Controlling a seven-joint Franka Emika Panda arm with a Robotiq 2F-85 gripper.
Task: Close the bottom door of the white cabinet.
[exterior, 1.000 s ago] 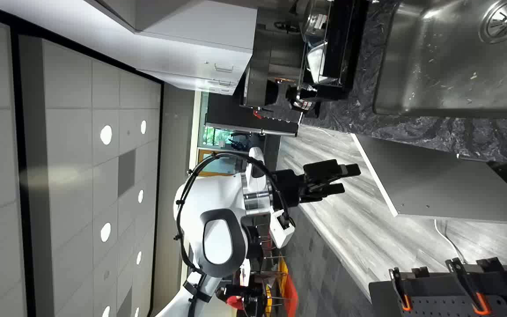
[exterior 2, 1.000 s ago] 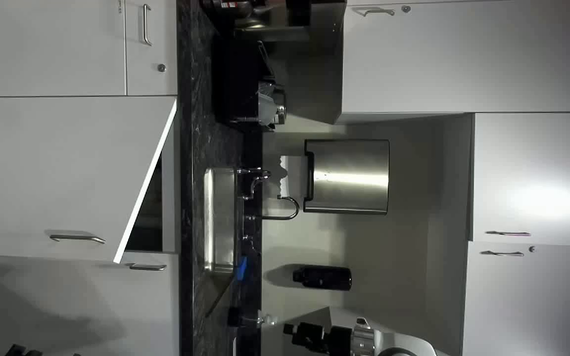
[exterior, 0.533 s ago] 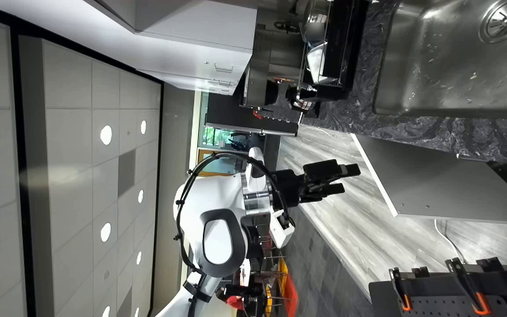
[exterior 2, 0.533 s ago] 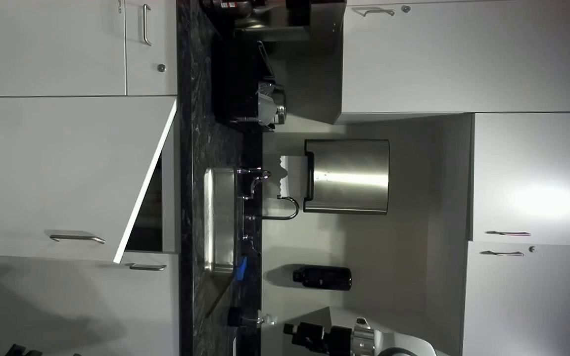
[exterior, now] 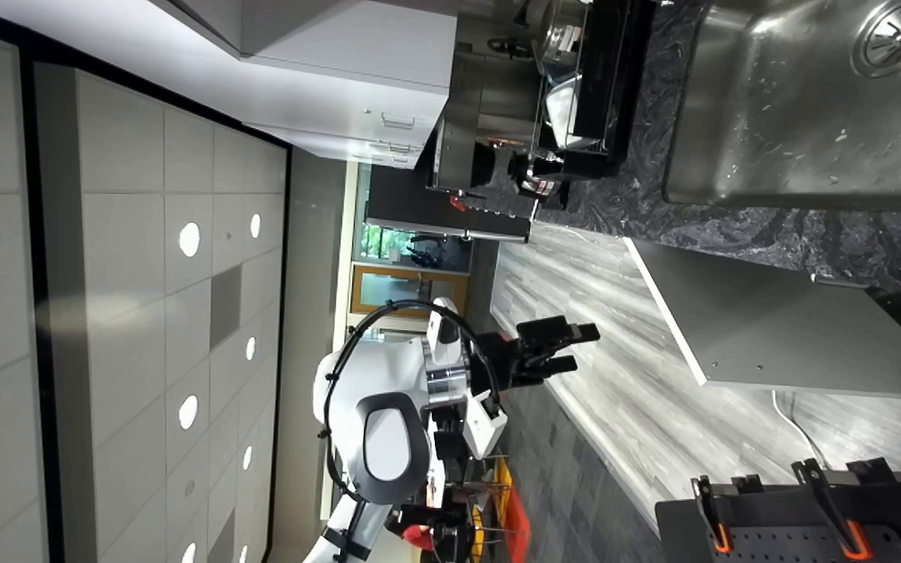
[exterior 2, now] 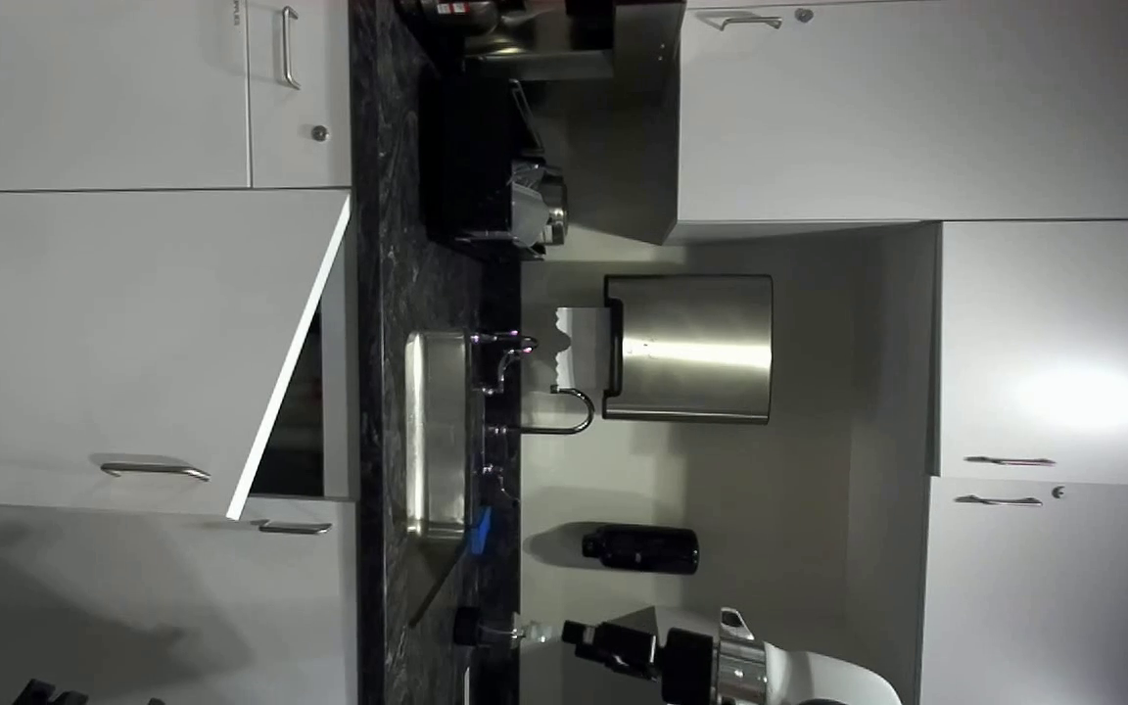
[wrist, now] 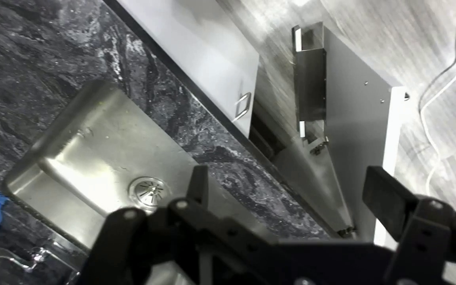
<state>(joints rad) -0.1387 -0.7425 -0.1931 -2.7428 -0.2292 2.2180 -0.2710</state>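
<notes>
gripper (exterior: 578, 349) shifted away from bottom door (exterior: 795, 328) in an exterior view since earlier frame, jaws wide apart, door unmoved, ajar below dark counter (wrist: 164, 99), its white edge (wrist: 395, 118) swung out, floor (exterior: 638, 367) showing between gripper and door

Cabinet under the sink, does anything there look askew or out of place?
Yes: the bottom door stands open. In an exterior view its white edge slants outward, exposing a dark opening, while the neighbouring door looks shut.
</notes>
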